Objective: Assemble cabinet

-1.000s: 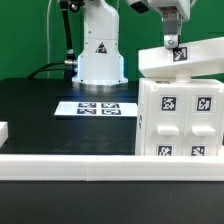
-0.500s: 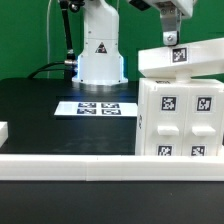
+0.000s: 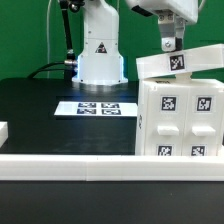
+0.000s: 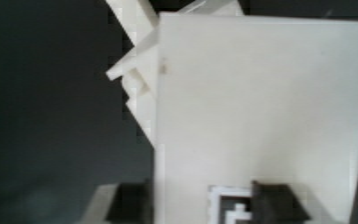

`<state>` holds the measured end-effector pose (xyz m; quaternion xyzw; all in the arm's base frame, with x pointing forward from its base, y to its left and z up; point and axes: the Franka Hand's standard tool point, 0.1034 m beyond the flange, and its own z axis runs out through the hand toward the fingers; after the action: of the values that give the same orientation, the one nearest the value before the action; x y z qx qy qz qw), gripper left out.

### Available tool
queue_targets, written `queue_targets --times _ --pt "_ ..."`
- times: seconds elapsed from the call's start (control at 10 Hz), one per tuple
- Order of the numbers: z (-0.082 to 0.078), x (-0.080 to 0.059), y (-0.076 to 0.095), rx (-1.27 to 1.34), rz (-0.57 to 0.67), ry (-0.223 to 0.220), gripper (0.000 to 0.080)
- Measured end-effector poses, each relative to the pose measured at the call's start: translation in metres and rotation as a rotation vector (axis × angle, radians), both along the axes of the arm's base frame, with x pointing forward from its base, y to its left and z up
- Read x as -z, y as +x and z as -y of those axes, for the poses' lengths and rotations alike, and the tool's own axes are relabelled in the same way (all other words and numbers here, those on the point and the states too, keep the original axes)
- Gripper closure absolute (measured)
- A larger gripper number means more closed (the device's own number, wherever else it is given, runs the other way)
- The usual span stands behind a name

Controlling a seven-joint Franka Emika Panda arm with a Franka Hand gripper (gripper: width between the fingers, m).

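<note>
Exterior view of a black table (image 3: 40, 110) with the white base (image 3: 100, 55) of a robot arm at its far side. At the exterior view's right, near the camera, stands the cabinet body (image 3: 180, 115), a large white box with square black-and-white tags on its near face. Across its top lies a loose white panel (image 3: 155, 67) carrying one tag. It is tilted, with its left end lower and jutting past the box's left edge.

The gripper (image 3: 169, 44) hangs directly above the panel, and one dark finger reaches down to about its upper edge beside the tag. Compared with half a second earlier, the panel's left end has dropped and it leans more steeply. That suggests it has just been let go or is slipping. It is not seated flat, so this step likely needs correcting.

The jaws stand about a third open and are opening, but whether they pinch the panel cannot be told; the wrist view is a close white blur. A marker board (image 3: 98, 107) lies flat at mid-table.
</note>
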<state>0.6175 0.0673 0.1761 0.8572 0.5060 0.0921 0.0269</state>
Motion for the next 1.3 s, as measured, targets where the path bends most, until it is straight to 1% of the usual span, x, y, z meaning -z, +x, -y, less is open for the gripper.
queue_targets --times 0.1,0.2,0.3,0.4,0.5,0.9,1.0,1.3 --pt "-0.002 0.001 0.001 0.011 -0.001 0.003 0.0390" --pt "-0.003 0.001 0.000 0.020 -0.002 0.005 0.0216" --pt "-0.001 0.001 0.000 0.030 -0.006 0.006 0.0216" --pt "0.001 -0.001 -0.002 0.039 -0.020 0.007 0.0057" --pt "0.001 -0.002 -0.003 0.053 -0.024 0.010 0.0018" --pt "-0.021 0.001 -0.003 0.195 -0.019 0.050 0.0002" --pt "-0.024 0.003 -0.003 0.211 -0.008 0.056 0.0002" --pt "-0.021 0.002 -0.003 0.216 -0.008 0.056 0.0002"
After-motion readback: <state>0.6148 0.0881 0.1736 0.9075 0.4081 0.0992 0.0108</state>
